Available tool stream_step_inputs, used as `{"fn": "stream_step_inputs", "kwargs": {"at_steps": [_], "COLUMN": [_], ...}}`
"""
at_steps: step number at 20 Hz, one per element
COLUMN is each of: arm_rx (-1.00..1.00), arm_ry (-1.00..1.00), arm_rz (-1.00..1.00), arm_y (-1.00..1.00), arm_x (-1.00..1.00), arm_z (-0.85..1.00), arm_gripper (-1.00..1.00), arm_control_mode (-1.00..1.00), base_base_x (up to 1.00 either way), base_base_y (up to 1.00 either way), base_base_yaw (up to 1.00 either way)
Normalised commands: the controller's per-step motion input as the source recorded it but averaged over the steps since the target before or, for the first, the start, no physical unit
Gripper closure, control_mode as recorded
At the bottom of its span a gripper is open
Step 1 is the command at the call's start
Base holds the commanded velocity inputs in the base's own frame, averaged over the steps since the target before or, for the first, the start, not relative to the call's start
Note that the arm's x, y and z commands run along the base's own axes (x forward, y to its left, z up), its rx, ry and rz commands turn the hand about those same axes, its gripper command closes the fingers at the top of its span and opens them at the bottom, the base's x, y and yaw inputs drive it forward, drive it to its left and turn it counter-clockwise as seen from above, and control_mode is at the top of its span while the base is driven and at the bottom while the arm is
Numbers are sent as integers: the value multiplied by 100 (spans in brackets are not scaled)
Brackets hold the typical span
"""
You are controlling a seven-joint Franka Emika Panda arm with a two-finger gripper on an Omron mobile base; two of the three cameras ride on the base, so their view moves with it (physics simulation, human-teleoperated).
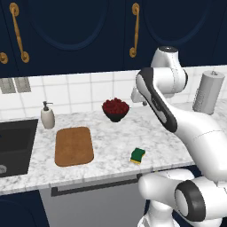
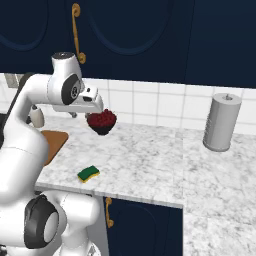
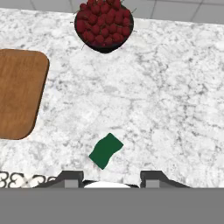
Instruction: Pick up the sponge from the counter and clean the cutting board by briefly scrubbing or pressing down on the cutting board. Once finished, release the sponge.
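The long white marble-patterned surface (image 1: 115,133) with grey veins carries everything here. On its left part lies the flat brown wooden cutting board (image 1: 73,146) with rounded corners, bare, just right of the dark sink basin (image 1: 15,146). A grey upright paper-towel roll (image 2: 222,122) stands far to the right by the tiled wall. A dark bowl of red cherries (image 3: 104,26) sits toward the wall, between board and roll. The small rectangular sponge (image 3: 106,150), green on top over yellow, lies near the front edge, well apart from the board. In the hand view the two small dark fingers (image 3: 72,178) rise below the sponge, which sits above the gap between them, untouched. The fingers are spread wide apart, holding nothing, high over the surface.
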Motion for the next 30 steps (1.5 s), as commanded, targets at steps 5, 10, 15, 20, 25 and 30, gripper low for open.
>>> {"fn": "stream_step_inputs", "kwargs": {"at_steps": [5, 10, 15, 20, 25, 30], "arm_rx": [0, 0, 0, 1, 3, 0], "arm_ry": [0, 0, 0, 5, 8, 7], "arm_rz": [0, 0, -1, -9, -16, -14], "arm_y": [2, 6, 17, 6, 0, 0], "arm_x": [-8, -23, -25, -22, -14, -1], "arm_z": [-26, -49, -49, -46, -43, -39], "arm_gripper": [-100, -100, -100, -100, -100, -100], "arm_control_mode": [-100, -100, -100, -100, -100, -100], "base_base_x": [0, 0, 0, 0, 0, 0], "base_base_y": [0, 0, 0, 0, 0, 0], "base_base_yaw": [0, 0, 0, 0, 0, 0]}}
